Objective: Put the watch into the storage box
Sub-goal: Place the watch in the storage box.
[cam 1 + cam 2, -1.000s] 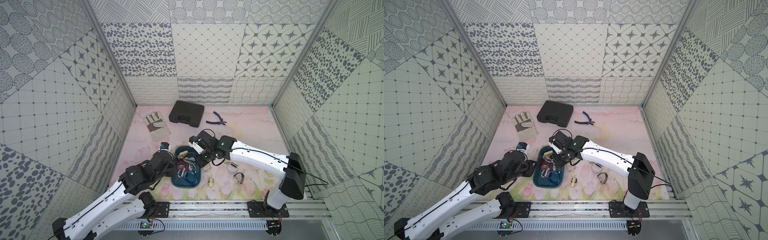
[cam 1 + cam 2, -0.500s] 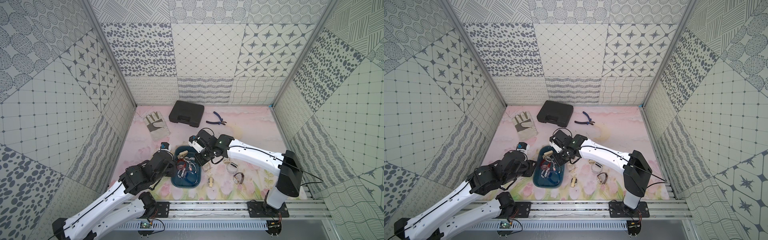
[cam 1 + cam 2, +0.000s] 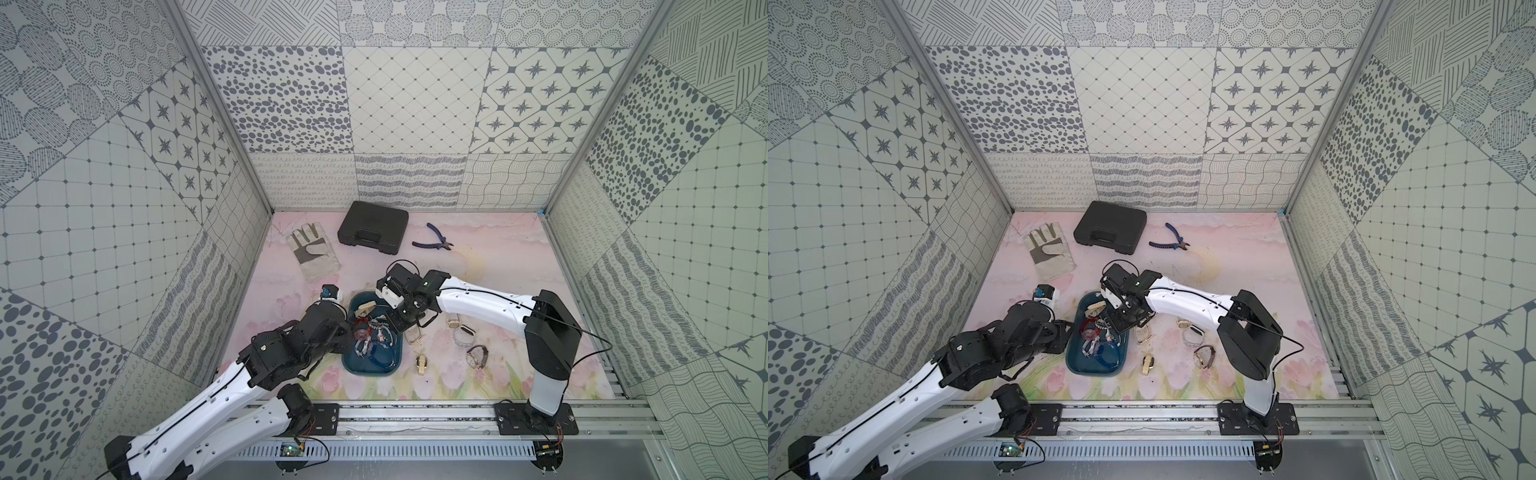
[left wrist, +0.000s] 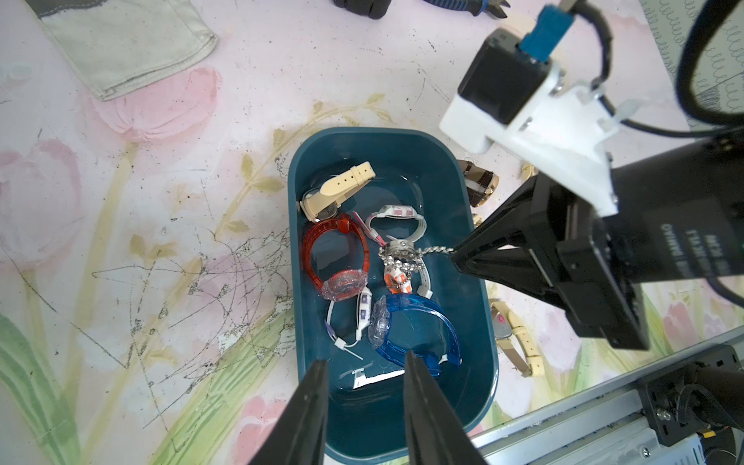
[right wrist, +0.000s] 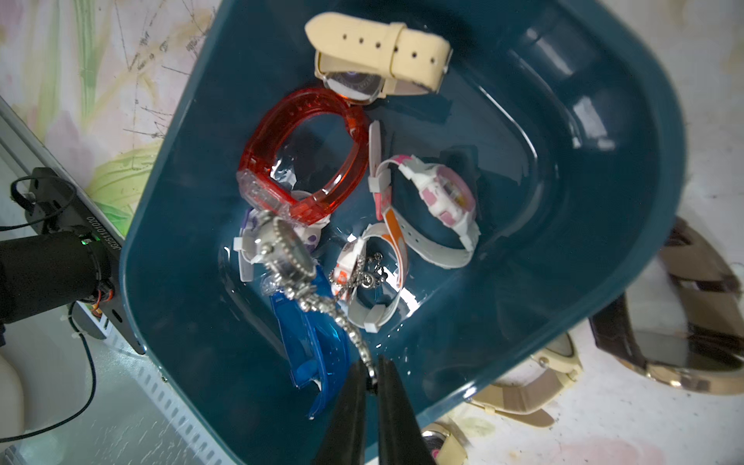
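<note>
Teal plastic, shallow and round-cornered, the storage box (image 4: 394, 161) sits on the floral mat (image 4: 161, 201) between the two arms.

Right gripper (image 5: 372, 382): the jaws are nearly closed, leaving only a sliver of a gap, and they pinch the end of a chain. The chain belongs to the silver chain watch (image 5: 288, 249). Its round face is within the box's outline, above or on the pile of watches there. Whether it rests on the pile or hangs just clear cannot be told. The chain runs taut from the face to the fingertips, which are over the box's interior by its long wall.

Left gripper (image 4: 364, 358): the jaws are partly apart with nothing between them. It is poised over the box's end nearest the base rail.

Inside the box are a red translucent watch (image 4: 336, 257), a blue translucent watch (image 4: 410, 326), a cream-strap watch (image 4: 338, 189), a white and pink watch (image 5: 443, 201) and a white and orange watch (image 5: 378, 273).

Outside the box, on the right arm's side, several loose watches (image 3: 465, 334) lie on the mat. Beyond the box's far end are a black case (image 3: 372, 227), a work glove (image 3: 313, 253) and blue-handled pliers (image 3: 432, 243), all well apart from it.
</note>
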You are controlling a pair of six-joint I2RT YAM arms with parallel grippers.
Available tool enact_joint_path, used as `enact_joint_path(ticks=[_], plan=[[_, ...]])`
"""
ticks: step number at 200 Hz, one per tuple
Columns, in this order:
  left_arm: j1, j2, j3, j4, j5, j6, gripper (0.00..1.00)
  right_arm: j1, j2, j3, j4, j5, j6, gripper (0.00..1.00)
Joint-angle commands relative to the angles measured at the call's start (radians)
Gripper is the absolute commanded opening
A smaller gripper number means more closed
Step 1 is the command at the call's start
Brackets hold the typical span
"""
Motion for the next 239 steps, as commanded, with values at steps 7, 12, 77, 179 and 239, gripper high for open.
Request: enact_joint_path(ticks=[7, 12, 77, 179, 239], plan=[[-0.003, -0.001, 0.004, -0.008, -0.009, 0.006, 0.37, -0.004, 0.02, 0.012, 0.034, -0.015, -0.006, 0.17], [-0.001, -0.002, 0.004, -0.008, -0.009, 0.005, 0.37, -0.006, 0.02, 0.01, 0.033, -0.012, -0.005, 0.18], [-0.001, 0.0, 0.003, -0.004, -0.005, 0.009, 0.37, -0.016, -0.112, -0.032, 0.036, 0.019, 0.006, 0.39], [-0.003, 0.045, -0.015, 0.074, 0.135, 0.043, 0.42, -0.123, -0.481, -0.385, 0.07, 0.061, 0.09, 0.4], [-0.283, 0.185, 0.012, 0.156, 0.103, 0.008, 0.46, -0.286, -0.712, -0.631, 0.115, 0.013, 0.151, 0.41]])
